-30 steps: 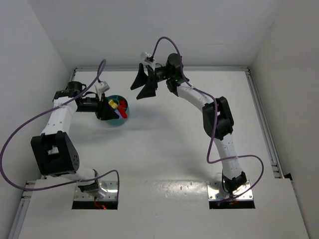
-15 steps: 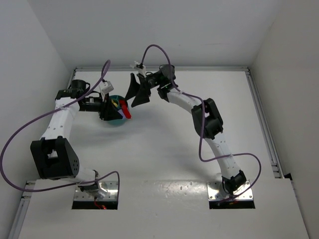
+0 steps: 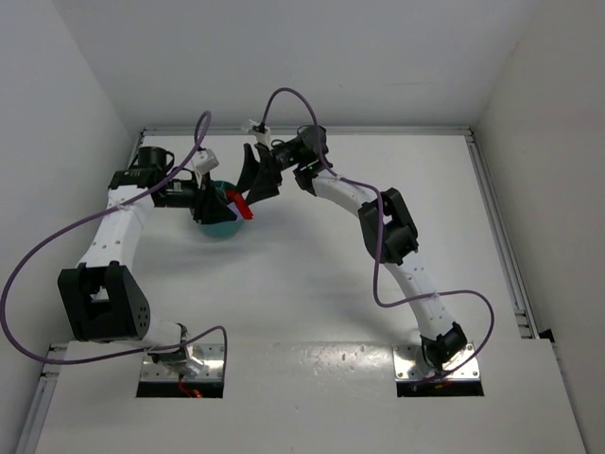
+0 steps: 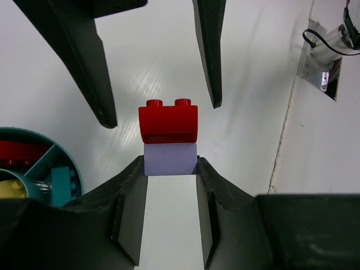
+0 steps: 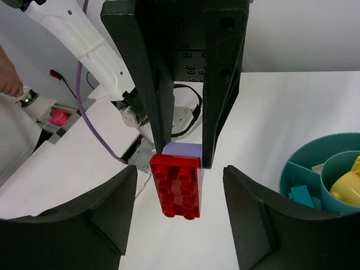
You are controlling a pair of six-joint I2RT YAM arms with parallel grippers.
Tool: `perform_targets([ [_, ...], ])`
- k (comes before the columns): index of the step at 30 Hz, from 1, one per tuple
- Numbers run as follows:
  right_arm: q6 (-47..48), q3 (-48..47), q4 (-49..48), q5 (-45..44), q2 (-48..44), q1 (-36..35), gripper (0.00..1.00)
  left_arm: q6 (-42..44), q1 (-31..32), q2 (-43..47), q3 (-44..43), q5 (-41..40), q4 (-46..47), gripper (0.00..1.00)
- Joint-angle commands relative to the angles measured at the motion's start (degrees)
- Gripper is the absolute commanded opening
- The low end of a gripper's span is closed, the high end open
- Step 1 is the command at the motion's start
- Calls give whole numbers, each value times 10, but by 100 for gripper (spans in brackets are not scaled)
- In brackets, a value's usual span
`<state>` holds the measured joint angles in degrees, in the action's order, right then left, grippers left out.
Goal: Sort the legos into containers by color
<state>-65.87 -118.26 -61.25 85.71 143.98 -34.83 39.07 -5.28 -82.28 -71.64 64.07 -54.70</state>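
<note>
My left gripper [image 4: 170, 164] is shut on a lilac brick [image 4: 170, 159] with a red brick [image 4: 169, 121] stuck on its far end. It holds the pair in the air beside the round teal bowl [image 3: 222, 230]. My right gripper [image 5: 180, 171] is open, with one finger on each side of the red brick [image 5: 176, 185], not touching it. In the top view the red brick [image 3: 241, 207] lies between the left gripper [image 3: 217, 202] and the right gripper [image 3: 255, 178]. The bowl [image 5: 298, 163] holds yellow, teal and red bricks in separate compartments.
The bowl's rim [image 4: 76, 171] is at the lower left of the left wrist view, well below and to the left of the held bricks. White walls run along the table's left and back. The arm bases and a metal plate [image 4: 320, 73] are at the near edge.
My right gripper has swung left and down until its open fingers straddle the red brick. My left gripper has shifted slightly and turned the brick pair towards it.
</note>
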Motion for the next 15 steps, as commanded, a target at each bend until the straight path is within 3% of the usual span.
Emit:
perform_targets([
  [1,-1,-31,-26,67,4,-10,60,-15,5,18,-19,25,31,7],
  [10,-1,-43,-26,67,9,-10,38,-40,17,23,-19,20,55,5],
  [15,-15,-43,-26,67,15,-10,13,-40,17,23,-19,10,60,5],
])
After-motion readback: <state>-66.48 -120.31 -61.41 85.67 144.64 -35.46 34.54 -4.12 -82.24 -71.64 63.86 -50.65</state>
